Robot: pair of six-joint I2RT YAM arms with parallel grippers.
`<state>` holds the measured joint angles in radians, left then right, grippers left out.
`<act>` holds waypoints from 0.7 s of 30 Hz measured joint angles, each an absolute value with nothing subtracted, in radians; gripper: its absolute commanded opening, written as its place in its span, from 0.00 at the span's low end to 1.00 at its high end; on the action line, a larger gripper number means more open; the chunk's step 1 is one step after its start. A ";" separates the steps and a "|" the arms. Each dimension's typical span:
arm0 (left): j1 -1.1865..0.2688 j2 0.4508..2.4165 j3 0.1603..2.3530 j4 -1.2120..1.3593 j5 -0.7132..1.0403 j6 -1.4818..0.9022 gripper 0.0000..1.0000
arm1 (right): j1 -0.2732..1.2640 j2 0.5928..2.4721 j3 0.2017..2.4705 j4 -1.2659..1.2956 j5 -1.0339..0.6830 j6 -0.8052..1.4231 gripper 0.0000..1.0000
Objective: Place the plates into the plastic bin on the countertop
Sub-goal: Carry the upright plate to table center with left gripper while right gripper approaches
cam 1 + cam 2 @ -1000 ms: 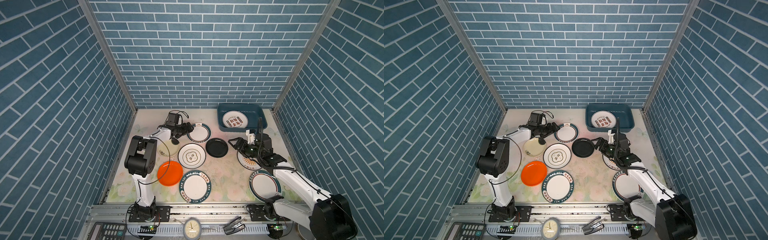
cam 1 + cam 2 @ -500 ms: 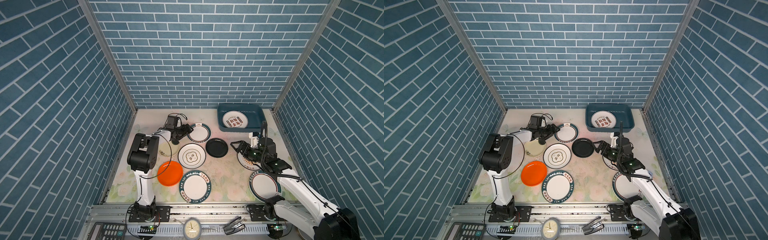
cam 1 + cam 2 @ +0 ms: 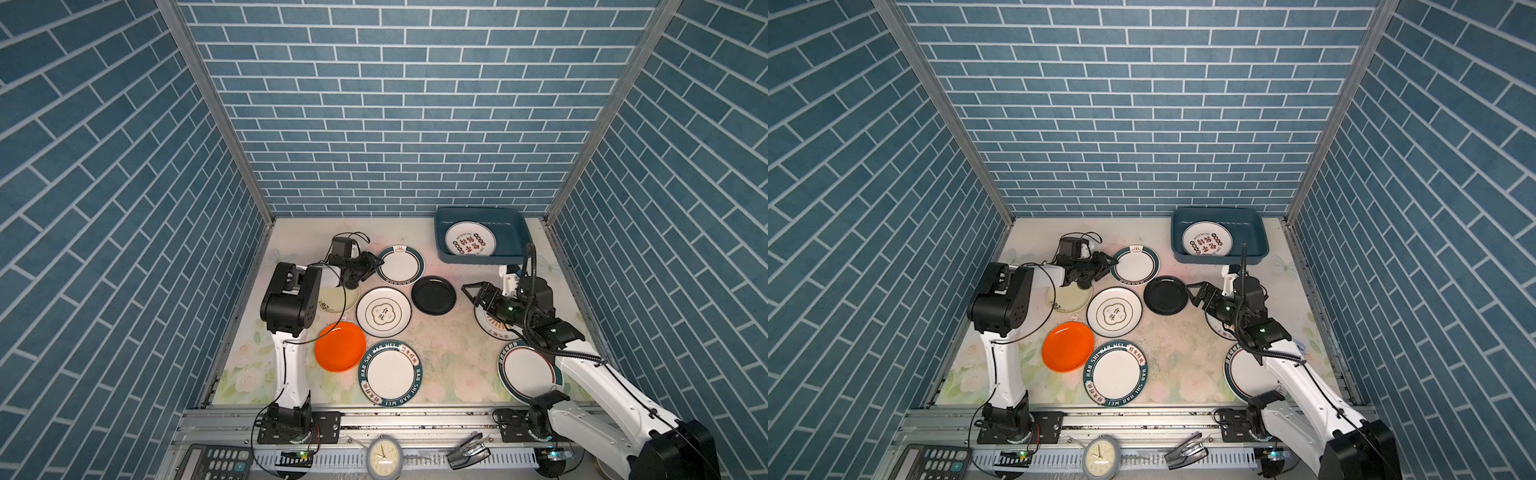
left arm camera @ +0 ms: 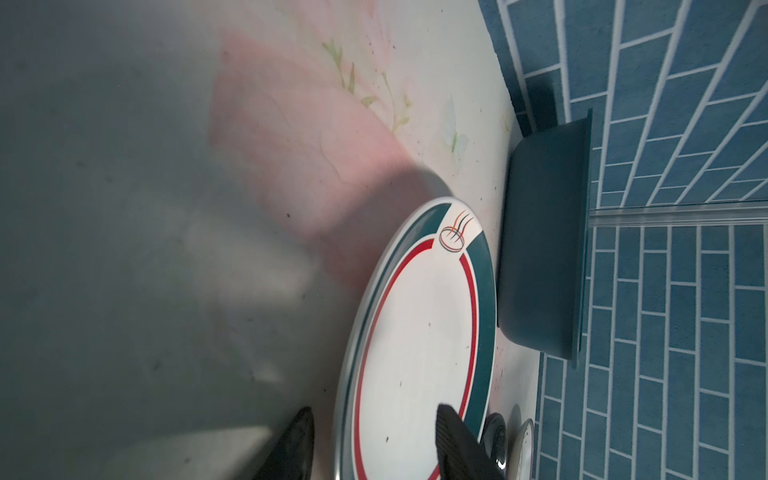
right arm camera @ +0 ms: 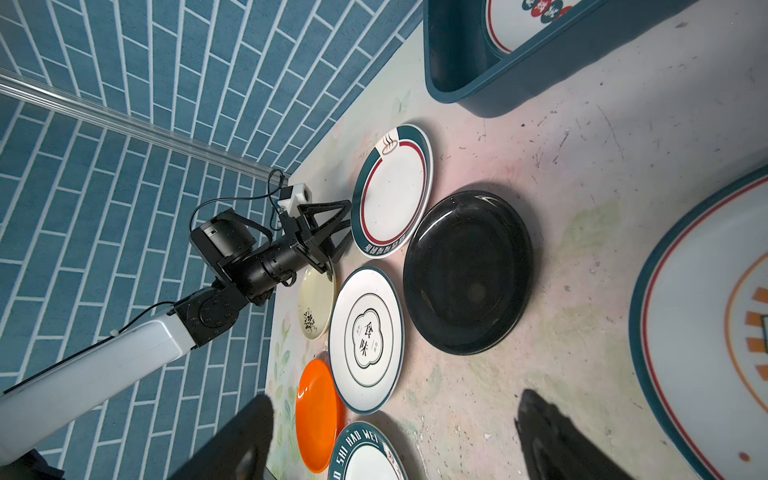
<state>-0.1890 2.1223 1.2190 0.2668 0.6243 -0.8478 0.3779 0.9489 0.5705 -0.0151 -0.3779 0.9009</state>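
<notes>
**Countertop** (image 3: pixel 449 353): fills the lower middle of both top views. Eight plates (image 3: pixel 383 312) lie flat on it, scattered, some rims touching.

**Bin** (image 3: pixel 513 239): upper right of the countertop, against the back wall. One printed plate (image 3: pixel 470 244) already lies inside, towards its left, with free floor beside it.

**Teal-rim plate** (image 3: pixel 400 270): upper middle, left of the bin. The black plate (image 3: pixel 433 295) sits just below and right of it.

**Handling (judgement):** stiff, glossy, probably slippery, and breakable if dropped. They lie flat, so only the raised rim gives purchase. Best hold is one finger under the lip and one on the face, gripped firmly at the edge. Expect the plate to droop from a single-edge hold.

**Left claw** (image 4: pixel 370 444): about half spread, straddling the near rim of the teal-rim plate. One finger (image 4: pixel 453 436) is over the white face, the other outside the rim. No pinch is visible, and the plate is flat on the countertop. Cannot tell whether the inner finger touches.

**Right claw** (image 3: pixel 468 296): spread wide and empty, right of centre. Its tips point at the black plate's right edge, near but apparently apart. Another plate lies partly hidden beneath the arm.
</notes>
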 measured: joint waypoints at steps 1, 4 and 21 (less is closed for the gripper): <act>-0.189 2.122 1.219 0.266 0.624 -0.849 0.45 | 0.378 0.949 0.570 -0.015 -0.377 0.901 0.92; -0.189 2.122 1.219 0.258 0.622 -0.849 0.33 | 0.378 0.949 0.570 -0.015 -0.375 0.901 0.92; -0.189 2.123 1.225 0.253 0.614 -0.849 0.00 | 0.378 0.949 0.571 -0.051 -0.358 0.889 0.92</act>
<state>-0.1890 2.1227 1.2255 0.2527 0.6144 -0.8490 0.3779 0.9489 0.5713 -0.0509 -0.3584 0.8894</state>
